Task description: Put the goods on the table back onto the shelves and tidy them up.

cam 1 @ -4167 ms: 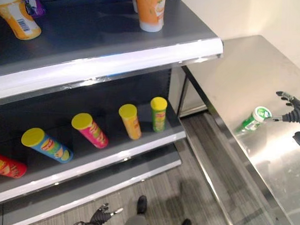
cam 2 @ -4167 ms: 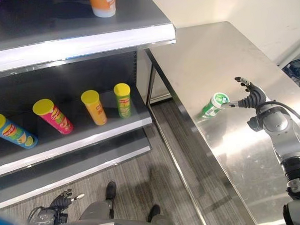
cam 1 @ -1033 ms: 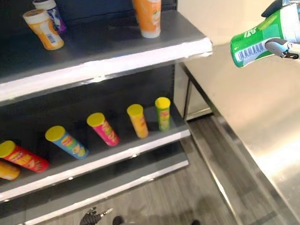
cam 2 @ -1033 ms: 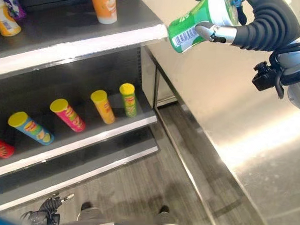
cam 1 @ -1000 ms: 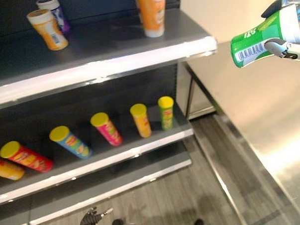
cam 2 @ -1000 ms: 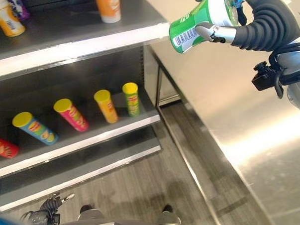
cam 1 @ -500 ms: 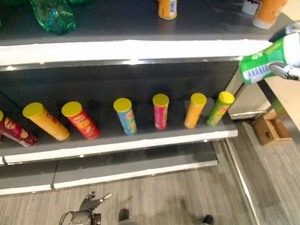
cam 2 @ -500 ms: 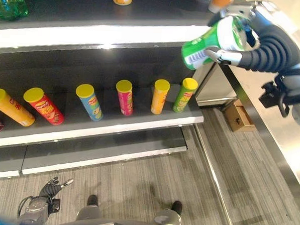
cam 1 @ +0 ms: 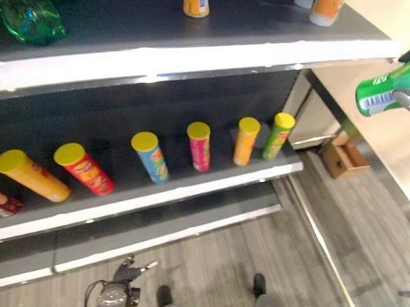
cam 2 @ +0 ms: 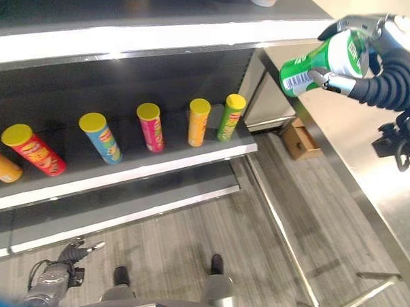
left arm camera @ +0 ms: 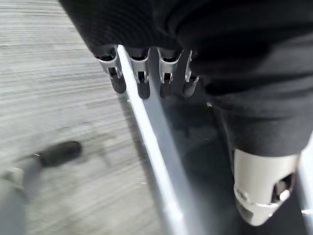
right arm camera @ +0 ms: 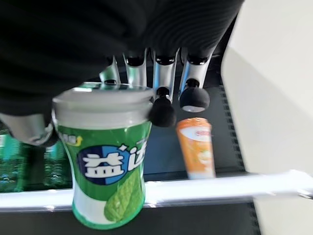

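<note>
My right hand [cam 2: 390, 79] is shut on a green gum bottle [cam 2: 323, 61] with a white lid, held tilted in the air. The bottle [cam 1: 386, 94] hangs just off the right end of the upper shelf [cam 1: 195, 59], slightly below its white edge. Up close, the fingers [right arm camera: 162, 82] curl over the lid of the bottle [right arm camera: 108, 161], with the upper shelf's edge [right arm camera: 220, 186] beyond. My left hand [cam 2: 75, 252] hangs low near the floor, its fingers [left arm camera: 141, 73] relaxed and holding nothing.
Several yellow-lidded crisp tubes [cam 1: 200, 145] stand in a row on the lower shelf [cam 1: 155, 195]. Orange bottles [cam 1: 196, 2] and green plastic bottles [cam 1: 27, 13] stand on the upper shelf. The steel table [cam 2: 370, 184] is at the right, a cardboard box [cam 2: 299, 138] under it.
The bottle stood on the table beside my right hand; that hand has since closed on it and lifted it to the shelf's right end. The view has swung toward the shelves.
</note>
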You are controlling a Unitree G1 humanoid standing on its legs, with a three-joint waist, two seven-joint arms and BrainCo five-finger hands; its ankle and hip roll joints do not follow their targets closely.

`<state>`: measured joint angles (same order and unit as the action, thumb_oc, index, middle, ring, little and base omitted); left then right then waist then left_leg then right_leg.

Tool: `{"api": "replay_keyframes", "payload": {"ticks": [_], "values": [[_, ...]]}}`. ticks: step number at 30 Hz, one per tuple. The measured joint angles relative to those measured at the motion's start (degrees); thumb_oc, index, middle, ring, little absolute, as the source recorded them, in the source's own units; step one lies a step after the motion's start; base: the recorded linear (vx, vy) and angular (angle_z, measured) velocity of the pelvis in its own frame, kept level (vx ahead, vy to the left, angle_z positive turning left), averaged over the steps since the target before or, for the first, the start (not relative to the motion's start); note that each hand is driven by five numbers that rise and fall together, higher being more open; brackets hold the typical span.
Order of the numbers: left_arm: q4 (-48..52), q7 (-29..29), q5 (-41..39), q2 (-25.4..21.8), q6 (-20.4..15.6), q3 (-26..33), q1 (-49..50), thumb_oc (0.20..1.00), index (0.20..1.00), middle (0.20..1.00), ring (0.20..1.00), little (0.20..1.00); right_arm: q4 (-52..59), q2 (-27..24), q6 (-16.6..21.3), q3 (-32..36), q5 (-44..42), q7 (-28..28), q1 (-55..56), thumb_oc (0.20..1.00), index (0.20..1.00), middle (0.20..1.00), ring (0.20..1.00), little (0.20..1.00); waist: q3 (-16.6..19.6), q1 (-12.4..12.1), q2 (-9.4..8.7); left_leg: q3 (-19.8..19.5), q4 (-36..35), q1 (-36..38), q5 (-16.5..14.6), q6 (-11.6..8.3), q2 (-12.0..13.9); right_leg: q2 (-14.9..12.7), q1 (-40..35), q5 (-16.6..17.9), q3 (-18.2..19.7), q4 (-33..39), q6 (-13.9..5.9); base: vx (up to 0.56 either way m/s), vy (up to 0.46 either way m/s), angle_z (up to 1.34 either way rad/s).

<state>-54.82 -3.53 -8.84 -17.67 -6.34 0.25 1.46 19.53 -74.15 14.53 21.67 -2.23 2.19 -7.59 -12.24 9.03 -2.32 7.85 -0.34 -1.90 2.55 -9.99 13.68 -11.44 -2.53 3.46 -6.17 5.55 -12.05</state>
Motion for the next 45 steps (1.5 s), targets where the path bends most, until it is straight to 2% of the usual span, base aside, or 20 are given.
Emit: {"api": "replay_keyframes", "payload": {"ticks": [3, 8, 10, 13, 16, 18, 20, 21, 24, 26, 29, 33, 34, 38, 45], "values": [[-0.1, 0.0, 0.0, 2.0, 0.1, -0.4, 1.0, 1.0, 1.0, 1.0, 1.0, 1.0, 0.1, -0.4, 0.0, -0.3, -0.1, 0.0, -1.3, 0.2, 0.2, 0.2, 0.2, 0.2, 0.1, 0.0, -0.21, -0.7, -1.4, 1.5, 0.6, -0.81, 0.1, 0.1, -1.7, -0.2, -1.4, 0.0, -0.29, 0.11, -0.07, 0.15], [0.0, 0.1, 0.0, 1.9, 0.1, -1.1, 1.7, 1.0, 1.0, 1.0, 1.0, 1.0, 1.4, -0.6, 1.2, -2.7, -0.2, 0.0, -6.9, 0.2, 0.2, 0.2, 0.2, 0.2, 1.0, -1.8, -1.97, -0.8, -2.5, 2.1, 0.8, -0.8, 0.0, 0.1, -2.2, -0.6, -2.1, 0.0, -0.34, 0.07, -0.035, 0.06], [-0.1, 0.1, -0.1, 1.5, 0.2, -1.0, 2.4, 1.0, 1.0, 1.0, 1.0, 1.0, 2.0, -0.6, 1.2, -7.8, -0.3, 0.0, -12.9, 0.2, 0.2, 0.2, 0.2, 0.2, 1.4, -2.0, -2.46, -1.2, -2.5, 2.2, 0.8, -0.8, 0.0, 0.0, -2.8, -0.8, -2.7, 0.0, -0.32, 0.04, -0.026, 0.11], [0.0, 0.1, -0.1, 1.1, 0.3, -1.0, 2.8, 1.0, 1.0, 1.0, 1.0, 1.0, 2.1, -3.9, 2.1, -15.7, -0.2, 0.0, -21.3, 0.2, 0.2, 0.2, 0.2, 0.2, 1.5, -4.2, -2.65, -1.9, -2.6, 1.9, 1.0, -0.68, -0.1, 0.0, -2.9, -0.8, -3.4, 0.0, -0.3, 0.04, -0.016, 0.09], [0.0, 0.1, -0.1, 0.4, 0.3, -1.0, 3.0, 1.0, 1.0, 1.0, 1.0, 1.0, 2.1, -5.2, 2.1, -20.9, 0.0, -0.1, -26.7, 0.2, 0.2, 0.2, 0.2, 0.2, 1.9, -5.2, -3.01, -2.4, -2.6, 1.3, 1.2, -0.5, -0.2, -0.1, -2.8, -0.9, -3.9, 0.0, -0.29, 0.05, -0.011, 0.12], [-0.1, 0.1, -0.1, -0.3, 0.3, -1.0, 3.9, 1.0, 1.0, 1.0, 1.0, 1.0, 2.3, -5.4, 2.0, -24.4, 0.0, -0.2, -30.4, 0.2, 0.2, 0.2, 0.2, 0.2, 2.1, -6.1, -3.3, -2.6, -2.6, 1.1, 1.3, -0.41, -0.5, -0.3, -2.8, -0.9, -4.3, 0.0, -0.34, 0.05, -0.019, 0.1], [0.0, 0.1, -0.1, -1.0, 0.4, -0.8, 4.7, 1.0, 1.0, 1.0, 1.0, 1.0, 2.0, -5.9, 2.0, -33.7, 0.1, -0.3, -39.6, 0.2, 0.2, 0.2, 0.2, 0.2, 2.7, -6.6, -3.45, -3.1, -2.6, 1.0, 1.4, -0.47, -0.9, -0.6, -3.0, -0.9, -4.6, 0.0, -0.41, 0.04, -0.024, 0.12], [0.0, 0.1, -0.2, -1.2, 0.3, -0.4, 4.8, 1.0, 1.0, 1.0, 1.0, 1.0, 2.0, -5.7, 2.1, -35.5, 0.1, -0.4, -41.0, 0.2, 0.2, 0.2, 0.2, 0.2, 2.7, -7.7, -3.39, -3.5, -2.7, 1.0, 1.5, -0.43, -1.0, -0.7, -3.4, -1.0, -5.1, 0.0, -0.48, 0.04, -0.028, 0.17], [-0.1, 0.2, -1.4, -1.6, 0.4, -0.1, 5.3, 1.0, 1.0, 1.0, 1.0, 1.0, 0.3, -5.7, 2.0, -40.5, 0.2, -1.5, -45.0, 0.2, 0.2, 0.2, 0.2, 0.2, 3.3, -8.2, -3.47, -4.1, -2.7, 0.9, 1.5, -0.36, -1.2, -0.8, -3.9, -1.3, -6.0, 0.1, -0.58, 0.03, -0.028, 0.14], [-0.1, 0.2, -2.2, -1.8, 0.5, 0.2, 6.0, 1.0, 1.0, 1.0, 1.0, 1.0, -2.1, -5.7, 1.9, -43.5, 0.2, -1.6, -47.6, 0.2, 0.2, 0.2, 0.2, 0.2, 3.6, -9.2, -3.37, -4.3, -2.7, 0.9, 1.5, -0.34, -1.2, -0.8, -4.0, -1.3, -6.2, 0.1, -0.55, 0.02, -0.029, 0.09], [-1.6, 0.2, -2.3, -2.0, 0.8, 0.1, 7.6, 1.0, 1.0, 1.0, 1.0, 1.0, -7.1, -5.7, -0.2, -46.8, 2.2, -1.9, -49.5, 0.2, 0.2, 0.2, 0.2, 0.2, 4.2, -9.8, -2.88, -5.6, -3.0, 0.9, 1.8, -0.34, -1.4, -0.8, -4.8, -1.8, -7.5, 0.3, -0.65, 0.03, -0.06, 0.19], [-1.8, 0.2, -2.3, -2.1, 0.9, 0.1, 8.2, 1.0, 1.0, 1.0, 1.0, 1.0, -13.8, -5.7, -0.7, -55.7, 2.2, -2.4, -56.8, 0.2, 0.2, 0.2, 0.2, 0.2, 4.5, -9.9, -2.46, -5.8, -3.6, 1.0, 2.3, -0.33, -1.5, -0.8, -4.9, -1.8, -7.8, 0.3, -0.66, 0.0, -0.039, 0.05], [-1.8, 0.2, -2.3, -2.2, 0.8, 0.1, 7.7, 1.0, 1.0, 1.0, 1.0, 1.0, -18.1, -5.6, -1.5, -58.6, 2.2, -2.5, -59.2, 0.2, 0.2, 0.2, 0.2, 0.2, 4.5, -10.7, -2.4, -6.2, -3.6, 1.0, 2.4, -0.34, -1.5, -0.8, -5.1, -1.8, -8.2, 0.3, -0.66, 0.01, -0.068, 0.13], [-2.2, 0.2, -2.3, -2.5, 0.7, 0.0, 7.6, 1.0, 1.0, 1.0, 1.0, 1.0, -30.6, -1.3, -3.1, -65.0, 1.5, -2.6, -65.2, 0.2, 0.2, 0.2, 0.2, 0.2, 4.7, -10.9, -2.24, -7.1, -3.8, 1.0, 2.7, -0.24, -1.5, -0.7, -5.7, -1.9, -9.1, 0.3, -0.68, 0.0, -0.039, 0.12], [-2.3, 0.7, -2.9, -2.9, 0.7, 0.0, 8.5, 1.0, 1.0, 1.0, 1.0, 1.0, -39.0, 2.5, -4.1, -70.9, -0.5, -4.4, -69.1, 0.2, 0.2, 0.2, 0.2, 0.2, 4.8, -11.6, -1.99, -7.8, -4.6, 1.0, 3.4, -0.36, -1.6, -0.6, -6.0, -1.9, -9.9, 0.3, -0.69, 0.01, -0.027, 0.05]]}}
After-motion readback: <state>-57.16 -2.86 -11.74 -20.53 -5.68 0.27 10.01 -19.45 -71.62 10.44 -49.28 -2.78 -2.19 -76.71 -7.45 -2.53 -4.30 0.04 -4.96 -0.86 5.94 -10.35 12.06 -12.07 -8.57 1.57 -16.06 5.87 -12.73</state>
